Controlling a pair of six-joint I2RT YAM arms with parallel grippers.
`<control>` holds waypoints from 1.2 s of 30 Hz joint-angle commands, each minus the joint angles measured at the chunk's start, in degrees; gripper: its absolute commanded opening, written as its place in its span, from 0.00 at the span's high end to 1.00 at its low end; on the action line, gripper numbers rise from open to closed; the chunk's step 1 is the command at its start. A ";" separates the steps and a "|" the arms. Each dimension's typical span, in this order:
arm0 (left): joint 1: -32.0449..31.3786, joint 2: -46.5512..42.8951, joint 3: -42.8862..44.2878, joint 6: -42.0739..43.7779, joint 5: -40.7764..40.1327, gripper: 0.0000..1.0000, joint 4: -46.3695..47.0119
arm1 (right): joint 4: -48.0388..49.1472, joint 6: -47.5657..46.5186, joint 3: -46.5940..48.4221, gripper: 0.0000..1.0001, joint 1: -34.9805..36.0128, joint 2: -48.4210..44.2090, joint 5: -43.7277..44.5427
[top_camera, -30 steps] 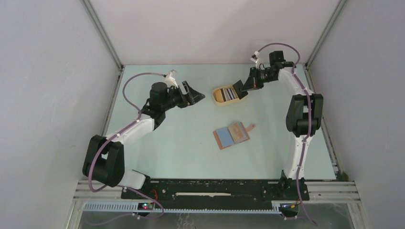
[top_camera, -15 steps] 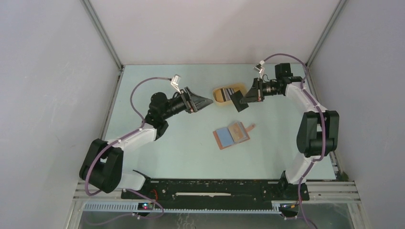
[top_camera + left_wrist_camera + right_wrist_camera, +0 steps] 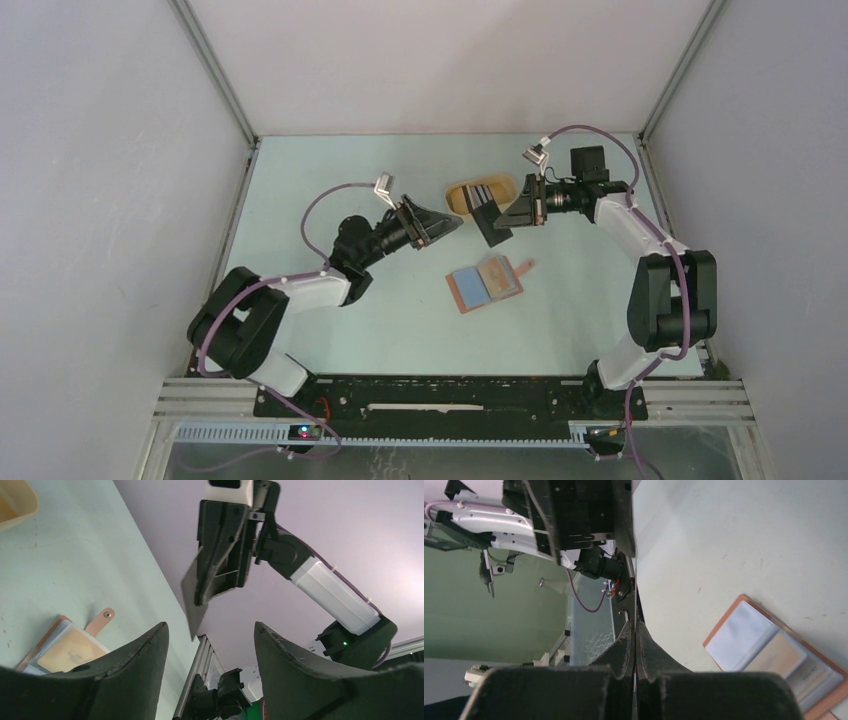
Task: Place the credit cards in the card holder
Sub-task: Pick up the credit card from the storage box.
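Observation:
The card holder (image 3: 485,283) lies open on the table, reddish-brown with a snap tab; it also shows in the left wrist view (image 3: 70,650) and the right wrist view (image 3: 769,655). My right gripper (image 3: 512,213) is shut on a dark credit card (image 3: 490,222) and holds it in the air between the tray and the holder. The right wrist view shows that card edge-on (image 3: 636,605) between the closed jaws (image 3: 635,627). My left gripper (image 3: 452,224) is open and empty, facing the held card (image 3: 195,605), apart from it. A striped card (image 3: 478,193) lies in the tray.
The yellow oval tray (image 3: 457,200) sits at the back centre, just behind both grippers; its corner shows in the left wrist view (image 3: 15,500). Enclosure walls ring the table. The left arm's fingers (image 3: 574,510) fill the top of the right wrist view.
My right gripper has lifted the dark card out of the tray and carried it forward and left. My left gripper has swung right toward it, staying open.

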 commanded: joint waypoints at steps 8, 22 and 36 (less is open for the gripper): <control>-4.05 5.91 2.27 -2.01 -3.37 0.44 5.02 | 3.50 2.67 -0.84 1.00 4.62 -3.38 -3.59; -4.64 8.84 3.15 -4.87 -2.38 0.71 10.21 | 3.03 2.25 -0.89 1.00 6.04 -2.18 -3.38; -3.09 7.89 1.87 -5.40 -2.15 0.77 12.10 | 1.47 0.45 -0.90 1.00 6.23 -1.70 -2.89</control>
